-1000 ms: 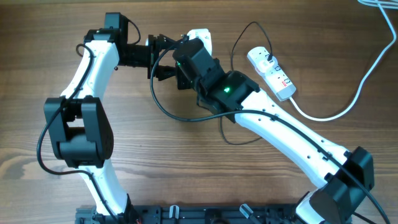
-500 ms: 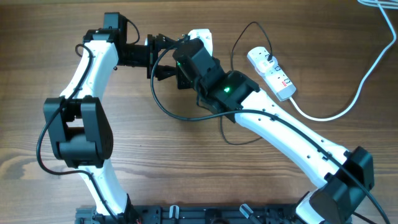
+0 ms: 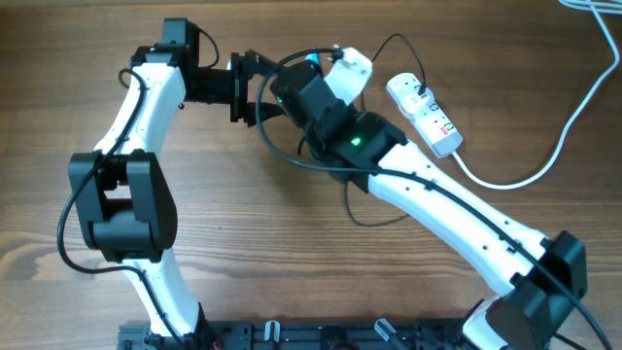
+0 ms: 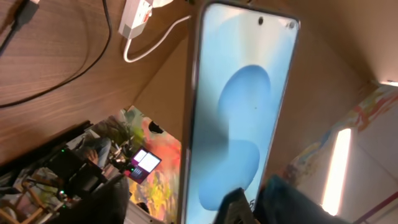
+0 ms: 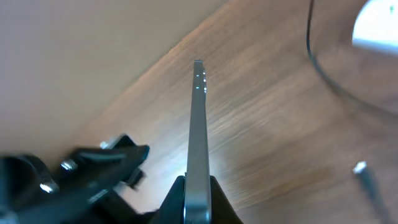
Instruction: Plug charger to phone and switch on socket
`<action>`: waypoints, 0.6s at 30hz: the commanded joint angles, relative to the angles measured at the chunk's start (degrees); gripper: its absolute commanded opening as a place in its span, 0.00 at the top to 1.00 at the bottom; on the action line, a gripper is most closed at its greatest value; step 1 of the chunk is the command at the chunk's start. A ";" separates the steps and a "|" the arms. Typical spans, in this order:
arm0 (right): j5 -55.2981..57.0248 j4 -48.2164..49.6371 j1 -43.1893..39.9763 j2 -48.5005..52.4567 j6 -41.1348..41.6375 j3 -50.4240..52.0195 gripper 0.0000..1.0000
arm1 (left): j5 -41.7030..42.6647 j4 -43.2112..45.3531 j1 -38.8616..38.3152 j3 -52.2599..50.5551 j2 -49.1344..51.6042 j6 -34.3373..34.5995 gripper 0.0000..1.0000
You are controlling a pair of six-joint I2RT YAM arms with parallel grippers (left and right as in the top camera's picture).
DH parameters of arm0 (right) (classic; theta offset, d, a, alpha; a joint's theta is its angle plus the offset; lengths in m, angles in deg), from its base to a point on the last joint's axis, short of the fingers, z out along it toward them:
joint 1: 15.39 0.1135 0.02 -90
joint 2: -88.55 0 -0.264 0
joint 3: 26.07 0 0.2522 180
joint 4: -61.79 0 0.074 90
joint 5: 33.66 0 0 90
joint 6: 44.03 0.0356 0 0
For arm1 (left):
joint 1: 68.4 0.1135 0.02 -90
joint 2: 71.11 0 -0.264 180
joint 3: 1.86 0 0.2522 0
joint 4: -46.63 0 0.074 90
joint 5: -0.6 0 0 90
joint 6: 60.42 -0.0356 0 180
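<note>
My right gripper (image 3: 328, 78) is shut on the phone (image 3: 352, 69) and holds it off the table, tilted, near the socket (image 3: 425, 115). In the right wrist view the phone (image 5: 198, 124) is edge-on between my gripper (image 5: 198, 185). In the left wrist view its cyan screen (image 4: 239, 112) faces the camera. My left gripper (image 3: 255, 92) is left of the phone, apart from it, its fingers spread and empty. The charger cable (image 3: 292, 160) loops under both grippers. Its plug tip (image 5: 360, 168) lies loose and blurred; it also shows in the left wrist view (image 4: 22, 12).
The socket's thick white cord (image 3: 544, 160) runs off to the right and up to the far right corner. The socket also shows in the left wrist view (image 4: 137, 15). The left gripper (image 5: 93, 168) shows dark beside the phone in the right wrist view.
My right gripper has carried the phone up and to the right, toward the socket. The black cable loop has shifted with it. The left arm has stayed put.
</note>
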 commanded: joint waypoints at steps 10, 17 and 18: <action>-4.50 -1.81 0.11 -2.80 44.63 -0.59 0.95 | 1.79 0.15 -0.13 0.17 -2.12 7.08 0.57; -5.60 -0.68 0.13 -2.80 46.01 -0.57 0.95 | 3.91 0.15 -0.15 0.17 -2.12 7.10 0.57; -5.97 -0.48 0.11 -2.80 46.03 -0.57 0.95 | 4.13 0.15 -0.20 0.17 -2.12 7.10 0.57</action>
